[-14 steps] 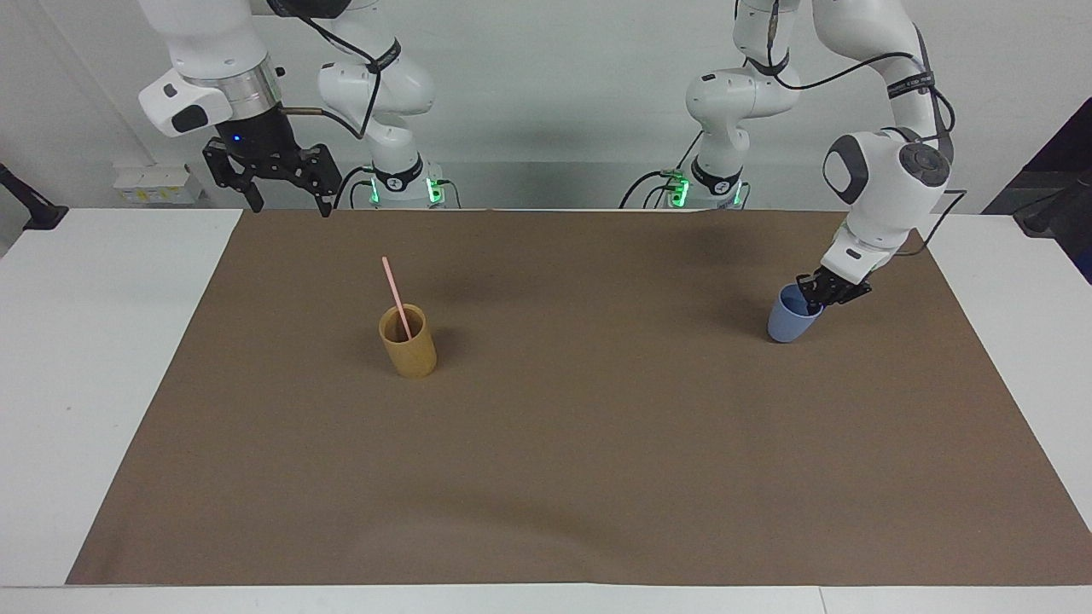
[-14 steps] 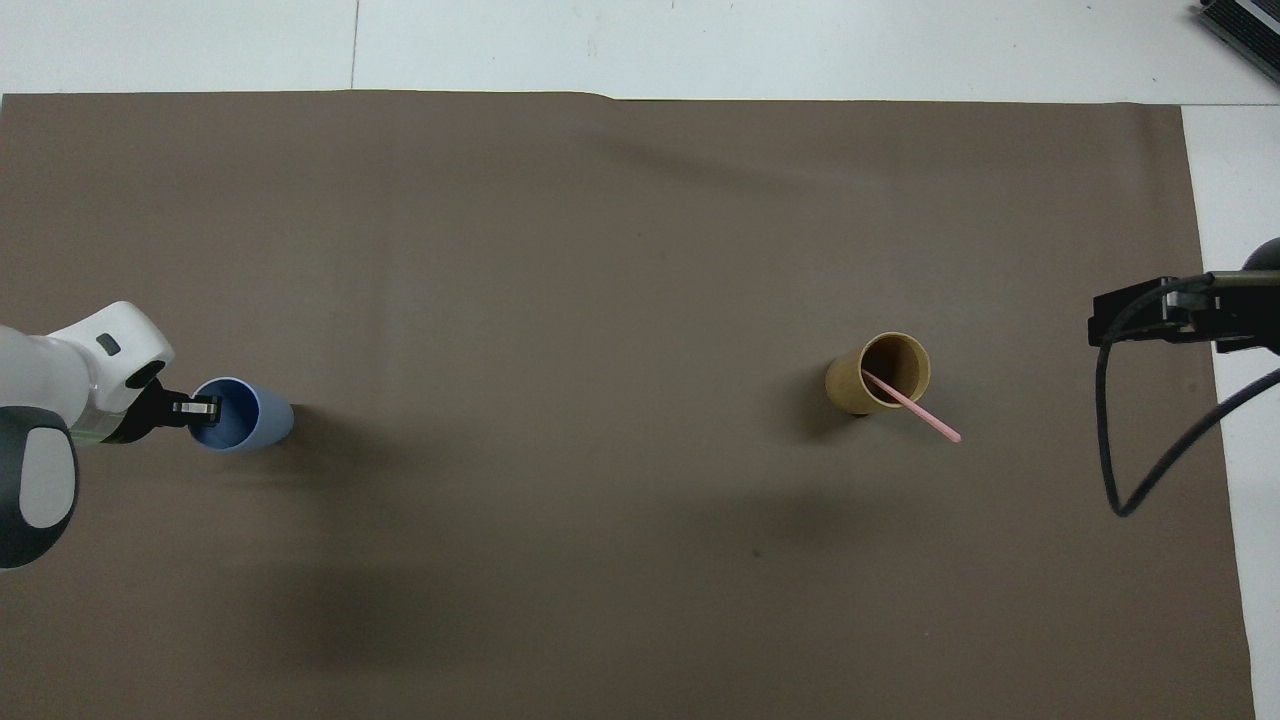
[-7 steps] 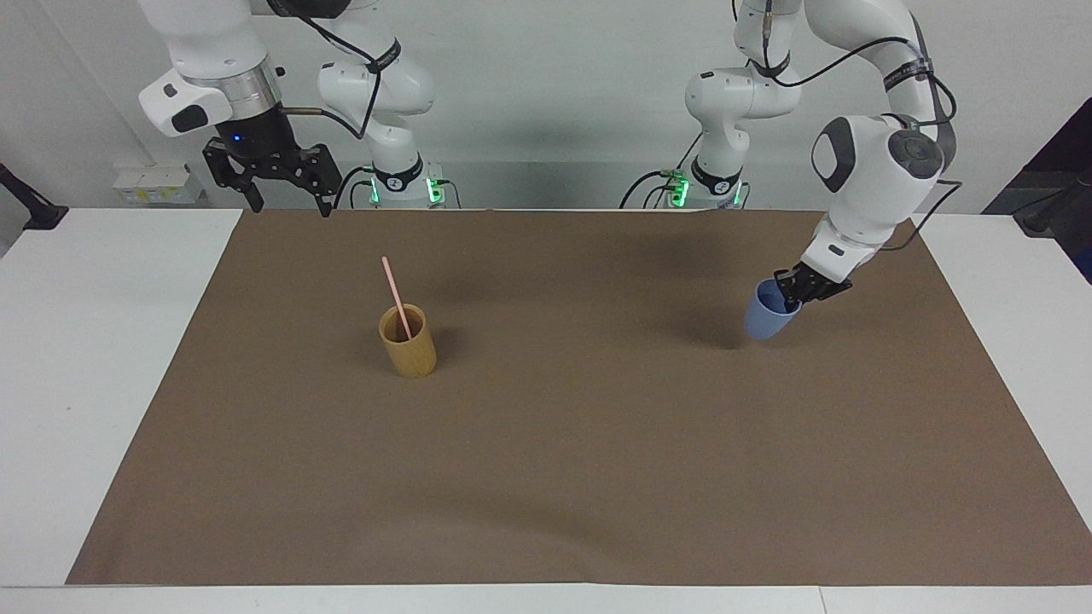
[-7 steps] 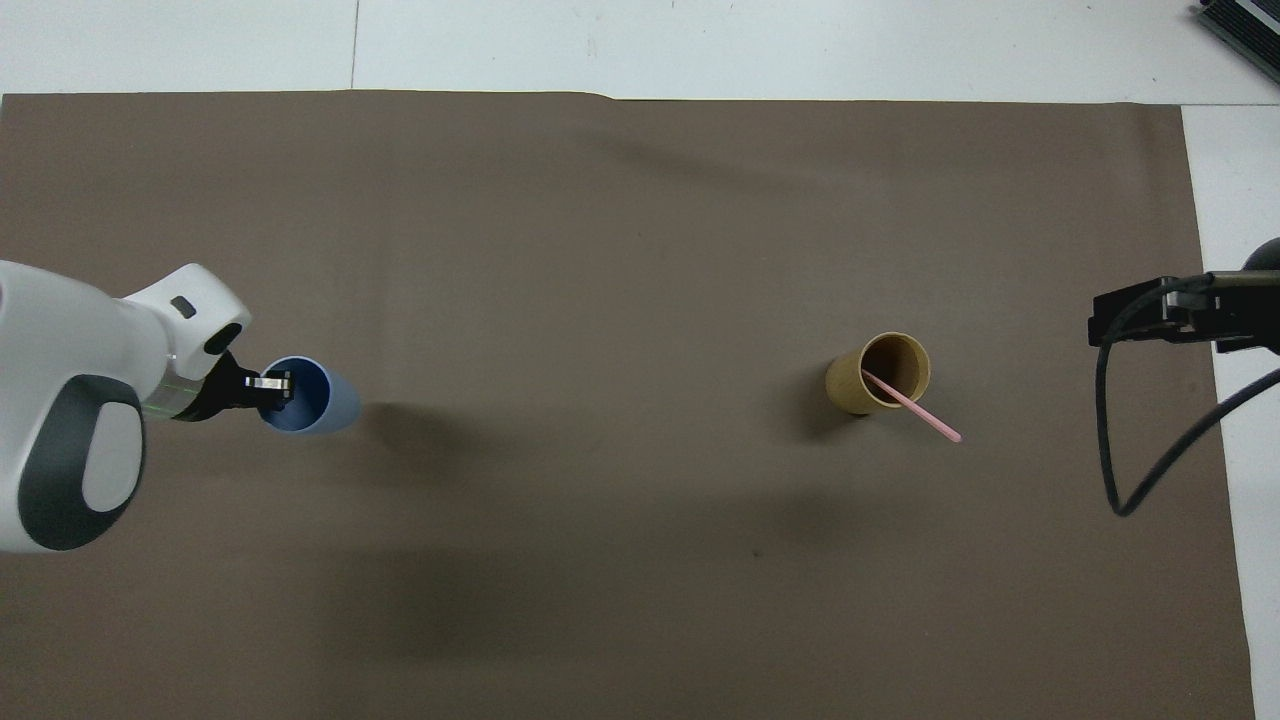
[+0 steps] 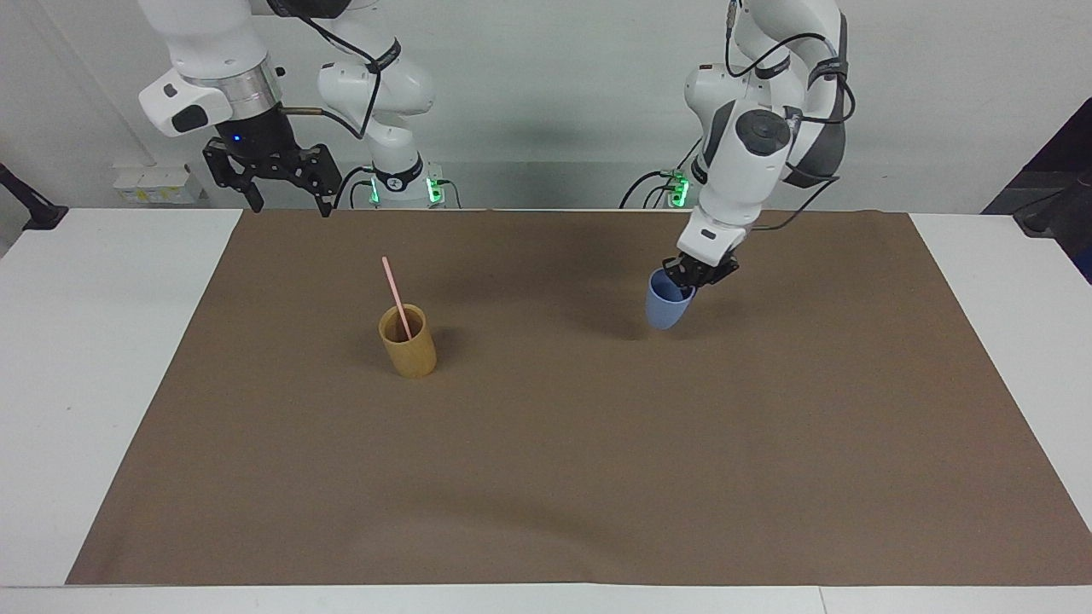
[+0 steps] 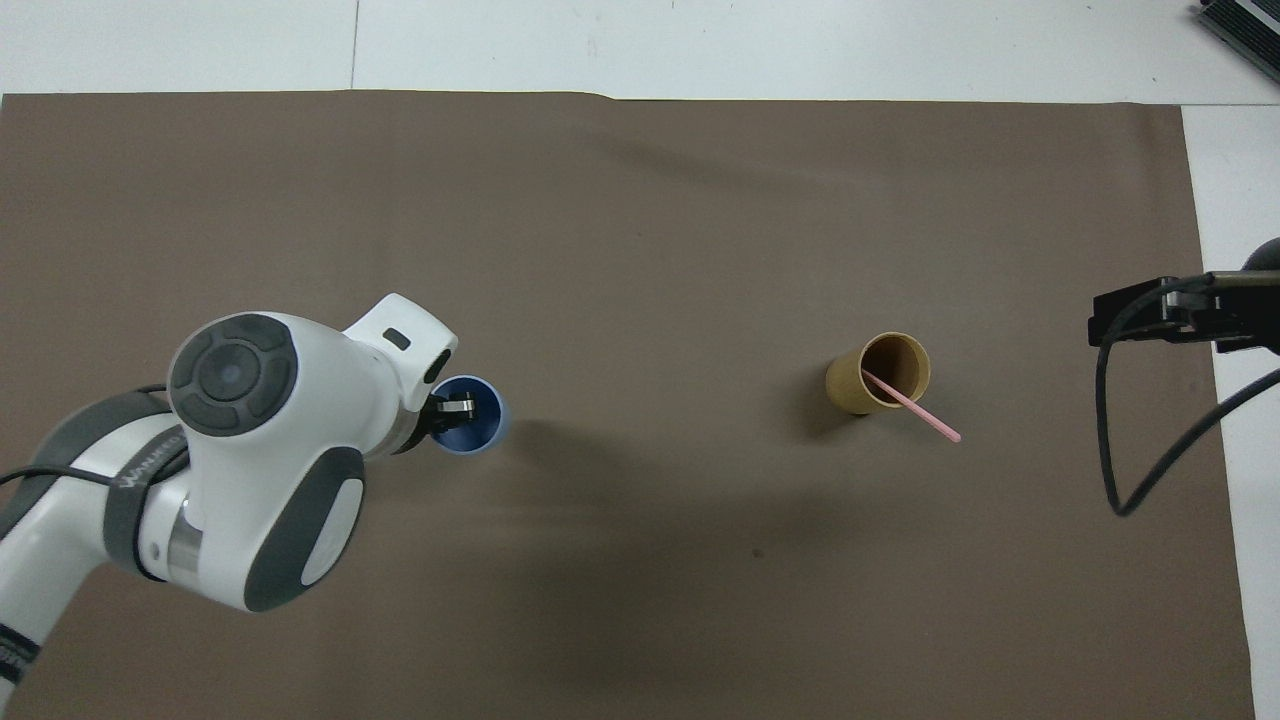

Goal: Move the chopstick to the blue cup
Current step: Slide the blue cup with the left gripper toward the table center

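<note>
My left gripper [image 5: 693, 278] [image 6: 452, 411] is shut on the rim of the blue cup [image 5: 665, 308] [image 6: 478, 424] and holds it just above the brown mat near the table's middle, slightly tilted. The pale pink chopstick [image 5: 397, 298] [image 6: 912, 406] stands leaning in the tan wooden cup [image 5: 409, 344] [image 6: 868, 377], toward the right arm's end of the table. My right gripper [image 5: 280, 201] hangs open and empty in the air over the mat's edge at the right arm's end, apart from both cups; that arm waits.
A brown mat [image 5: 563, 460] [image 6: 640, 250] covers most of the white table [image 5: 94, 358]. A black cable [image 6: 1125, 460] loops from the right arm over the mat's end.
My left gripper has carried the blue cup from the left arm's end of the table toward the middle, closer to the wooden cup. The right arm has not moved.
</note>
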Motion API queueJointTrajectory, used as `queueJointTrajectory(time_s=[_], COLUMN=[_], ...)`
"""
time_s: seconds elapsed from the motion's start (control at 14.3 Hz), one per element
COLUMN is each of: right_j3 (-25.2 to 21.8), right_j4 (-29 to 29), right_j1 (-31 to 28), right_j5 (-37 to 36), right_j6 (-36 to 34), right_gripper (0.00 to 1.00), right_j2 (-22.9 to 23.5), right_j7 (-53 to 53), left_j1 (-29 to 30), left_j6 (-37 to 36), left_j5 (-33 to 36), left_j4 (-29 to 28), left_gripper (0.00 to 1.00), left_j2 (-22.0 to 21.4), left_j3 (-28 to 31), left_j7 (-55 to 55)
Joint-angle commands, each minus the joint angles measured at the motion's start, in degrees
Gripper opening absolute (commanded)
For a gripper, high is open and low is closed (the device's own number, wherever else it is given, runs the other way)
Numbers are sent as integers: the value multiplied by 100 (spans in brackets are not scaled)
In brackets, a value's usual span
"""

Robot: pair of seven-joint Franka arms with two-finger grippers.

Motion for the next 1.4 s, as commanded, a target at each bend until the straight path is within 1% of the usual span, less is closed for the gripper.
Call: queueJointTrajectory(time_s=[0.0, 0.07, 0.14, 0.42, 0.7, 0.84, 0.91, 0.98, 1.12, 1.33], right_j3=[19, 19, 19, 19, 19, 19, 19, 28, 19, 19], right_j4=[26, 26, 26, 26, 26, 26, 26, 26, 26, 26], right_j1=[-70, -70, -70, -70, -70, -70, -70, -70, -70, -70], right_j5=[103, 103, 103, 112, 103, 103, 103, 103, 103, 112], right_j6=[-63, -63, -63, -63, -63, -63, -63, -63, -63, -63], right_gripper=[100, 100, 100, 100, 100, 100, 100, 100, 100, 100], right_j2=[-2, -2, -2, -2, -2, -2, -2, -2, -2, -2], right_j7=[-122, -122, -122, -122, -122, -122, -122, -122, -122, -122], left_j1=[-461, -550, -551, -560, -551, -551, -560, -560, -586, -569], left_j6=[588, 738, 827, 932, 951, 916, 898, 863, 531, -575], left_j5=[-24, -24, -24, 55, 55, 55, 55, 46, 55, 46], left_j4=[129, 155, 164, 234, 234, 234, 252, 295, 488, 1190], left_gripper=[0, 0, 0, 0, 0, 66, 93, 100, 100, 100], left_j2=[490, 640, 702, 992, 1037, 1037, 1037, 1028, 967, 765], left_j3=[112, 112, 120, 120, 120, 120, 120, 120, 112, 112], left_j7=[-588, -686, -696, -678, -661, -652, -661, -695, -696, -652])
